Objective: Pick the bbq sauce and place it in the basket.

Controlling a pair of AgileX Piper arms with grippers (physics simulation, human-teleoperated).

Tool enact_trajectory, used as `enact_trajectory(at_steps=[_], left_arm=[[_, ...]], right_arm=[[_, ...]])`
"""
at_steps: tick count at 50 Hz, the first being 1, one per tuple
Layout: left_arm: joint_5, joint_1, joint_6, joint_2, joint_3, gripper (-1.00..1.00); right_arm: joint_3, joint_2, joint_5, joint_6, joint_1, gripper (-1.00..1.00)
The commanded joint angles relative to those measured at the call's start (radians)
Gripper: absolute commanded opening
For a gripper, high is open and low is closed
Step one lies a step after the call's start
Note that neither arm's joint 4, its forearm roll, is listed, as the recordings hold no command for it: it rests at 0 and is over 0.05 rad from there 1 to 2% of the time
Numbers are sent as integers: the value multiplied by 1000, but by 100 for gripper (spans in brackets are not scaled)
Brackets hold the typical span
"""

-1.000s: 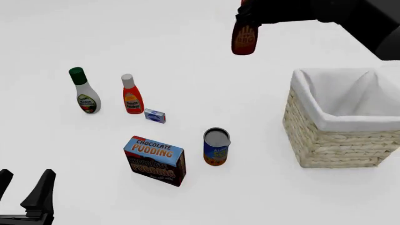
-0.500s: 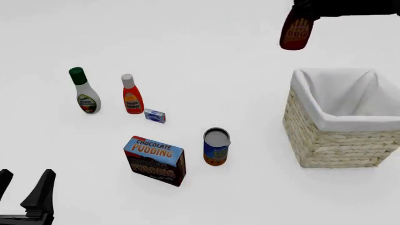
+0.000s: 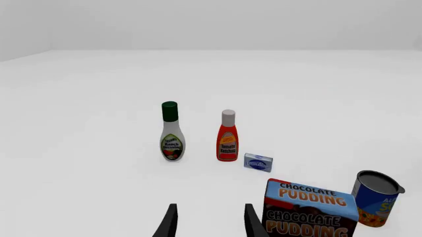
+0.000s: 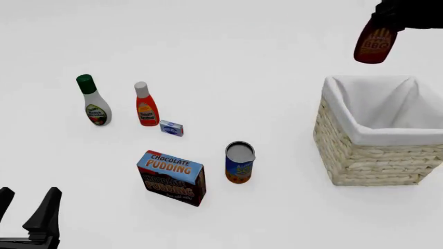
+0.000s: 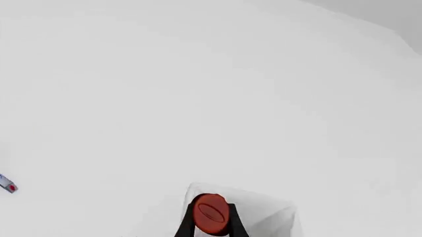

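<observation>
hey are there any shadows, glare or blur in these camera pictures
Front view: flat, even light, no cast shadows under the bbq sauce or basket; everything sharp. Left wrist view: sharp, no glare, labels readable. Right wrist view: mostly featureless white, the red cap crisp between the right hand fingers.

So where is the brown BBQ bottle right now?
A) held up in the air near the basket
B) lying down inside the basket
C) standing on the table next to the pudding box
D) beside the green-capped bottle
A: the bbq sauce hangs from the right arm's fingers, off the table, above the far edge of the basket.
</observation>
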State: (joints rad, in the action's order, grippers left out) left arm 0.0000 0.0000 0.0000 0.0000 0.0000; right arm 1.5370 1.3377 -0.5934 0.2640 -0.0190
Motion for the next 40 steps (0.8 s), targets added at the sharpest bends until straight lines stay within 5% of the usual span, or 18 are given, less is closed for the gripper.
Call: enact_trajectory(at_steps=[1,40], left_arm=[[0,0,0,0,0,100],[0,0,0,0,0,100]], right_arm=[[-56,-41,26,-13,73,-100],[-277,41,214,-31,224,-100]])
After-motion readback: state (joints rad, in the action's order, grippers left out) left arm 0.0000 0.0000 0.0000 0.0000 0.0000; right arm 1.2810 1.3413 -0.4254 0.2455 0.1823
